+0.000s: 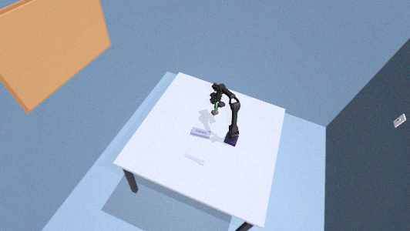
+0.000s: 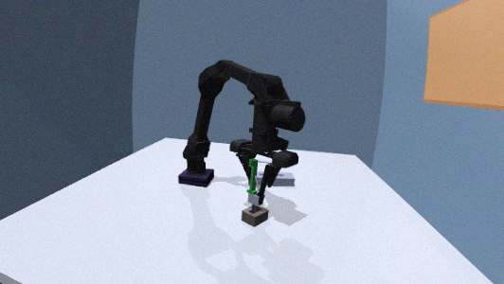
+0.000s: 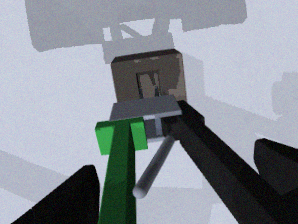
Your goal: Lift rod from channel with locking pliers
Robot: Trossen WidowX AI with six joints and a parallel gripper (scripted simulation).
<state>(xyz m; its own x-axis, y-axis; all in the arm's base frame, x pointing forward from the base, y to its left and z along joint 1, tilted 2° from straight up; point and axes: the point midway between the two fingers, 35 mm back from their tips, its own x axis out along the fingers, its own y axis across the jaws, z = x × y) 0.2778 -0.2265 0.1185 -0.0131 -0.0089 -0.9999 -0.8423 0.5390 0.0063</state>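
Observation:
The locking pliers (image 2: pixel 253 171) (image 3: pixel 120 165) (image 1: pixel 216 108) have one green and one black handle and grey jaws. They stand upright, jaws down, just above the small brown holster block (image 2: pixel 254 218) (image 3: pixel 127 82) (image 1: pixel 213 112); only their lowest tip still reaches the slot. My gripper (image 2: pixel 258 186) (image 3: pixel 177 163) (image 1: pixel 216 103) points down with its fingers on the outer sides of the two spread handles, shut on them. The pale channel block (image 1: pixel 200 132) (image 2: pixel 285 180) lies on the table beside the arm's base; the rod in it is too small to make out.
The arm's base stands on a dark purple plate (image 1: pixel 231 140) (image 2: pixel 195 178). A thin pale strip (image 1: pixel 193 159) lies flat nearer the table's front. An orange panel (image 1: pixel 46 46) (image 2: pixel 466 52) hangs off the table. The white table (image 1: pixel 247 173) has open edges all round.

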